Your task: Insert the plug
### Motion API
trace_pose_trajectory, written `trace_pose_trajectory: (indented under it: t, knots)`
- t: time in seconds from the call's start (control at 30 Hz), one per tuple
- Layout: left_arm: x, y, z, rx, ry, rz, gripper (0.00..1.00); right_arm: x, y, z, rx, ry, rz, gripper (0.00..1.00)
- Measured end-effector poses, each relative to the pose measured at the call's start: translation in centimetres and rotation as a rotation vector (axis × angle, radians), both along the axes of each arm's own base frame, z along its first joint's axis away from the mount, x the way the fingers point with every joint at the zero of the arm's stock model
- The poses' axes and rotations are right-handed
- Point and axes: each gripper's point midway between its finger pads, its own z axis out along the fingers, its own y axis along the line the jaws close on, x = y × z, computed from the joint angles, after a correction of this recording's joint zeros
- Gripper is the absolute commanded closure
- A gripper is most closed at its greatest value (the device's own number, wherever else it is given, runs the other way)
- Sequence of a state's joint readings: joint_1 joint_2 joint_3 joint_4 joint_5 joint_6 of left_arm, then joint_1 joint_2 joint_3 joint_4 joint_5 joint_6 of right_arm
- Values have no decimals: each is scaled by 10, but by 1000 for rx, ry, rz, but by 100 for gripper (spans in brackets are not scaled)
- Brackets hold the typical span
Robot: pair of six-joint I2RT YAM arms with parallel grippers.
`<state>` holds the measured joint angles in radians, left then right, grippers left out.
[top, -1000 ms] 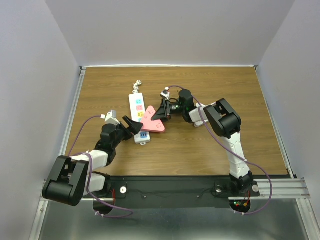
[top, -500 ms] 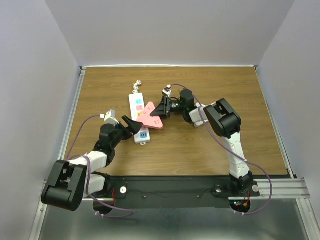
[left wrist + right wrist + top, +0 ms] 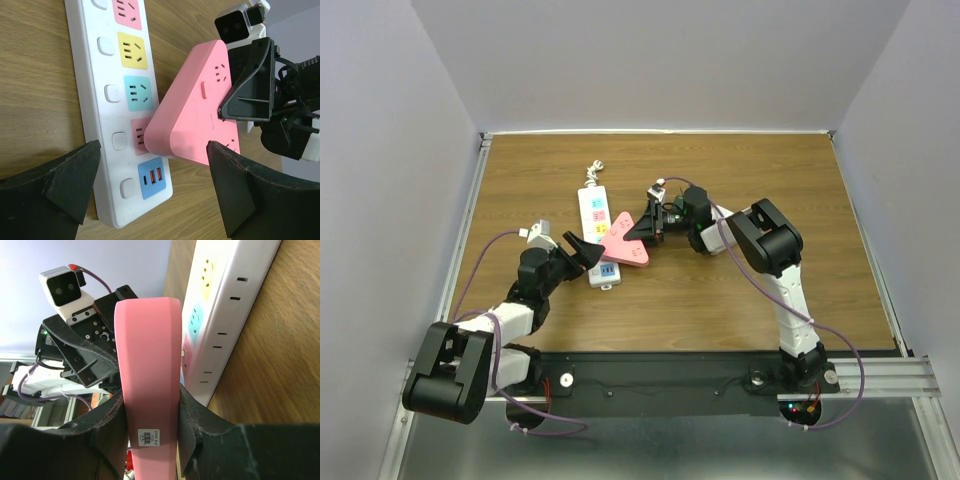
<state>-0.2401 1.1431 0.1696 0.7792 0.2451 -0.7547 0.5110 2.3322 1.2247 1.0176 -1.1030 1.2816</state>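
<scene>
Right gripper (image 3: 645, 225) is clamped on the pink triangular plug adapter (image 3: 623, 243); the wrist view shows both fingers (image 3: 112, 427) pressed flat on its two broad faces, so it's a firm pinch on the wide end. The adapter sits tilted over the white power strip with coloured sockets (image 3: 596, 222), which lies lengthways on the brown wooden table (image 3: 720, 170). From the left wrist view, the adapter's (image 3: 192, 112) narrow edge meets the strip (image 3: 107, 65) at the reddish socket, one up from the blue USB block at the near end. The pink body covers the contact, so I can't tell whether the pins are seated. The far side of the adapter is lifted off the strip rather than lying flush. Left gripper (image 3: 588, 250) is spread wide with nothing in it, sitting low at the near end of the strip. One finger (image 3: 70, 175) is on the strip's outer side and the other is short of the adapter. Can't tell if either finger touches the strip
</scene>
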Motion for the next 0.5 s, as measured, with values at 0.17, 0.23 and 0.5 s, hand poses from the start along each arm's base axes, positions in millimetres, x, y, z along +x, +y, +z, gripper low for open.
trace_pose_trajectory:
  t: [0.17, 0.23, 0.5]
  knots:
    - [-1, -1, 0, -1, 1, -4, 1, -1, 0, -1, 3, -6, -1, 100]
    - [-1, -1, 0, -1, 1, -5, 1, -1, 0, 0, 3, -8, -1, 100]
    - [-2, 0, -12, 13, 36, -6, 2, -1, 0, 0, 4, -8, -3, 100]
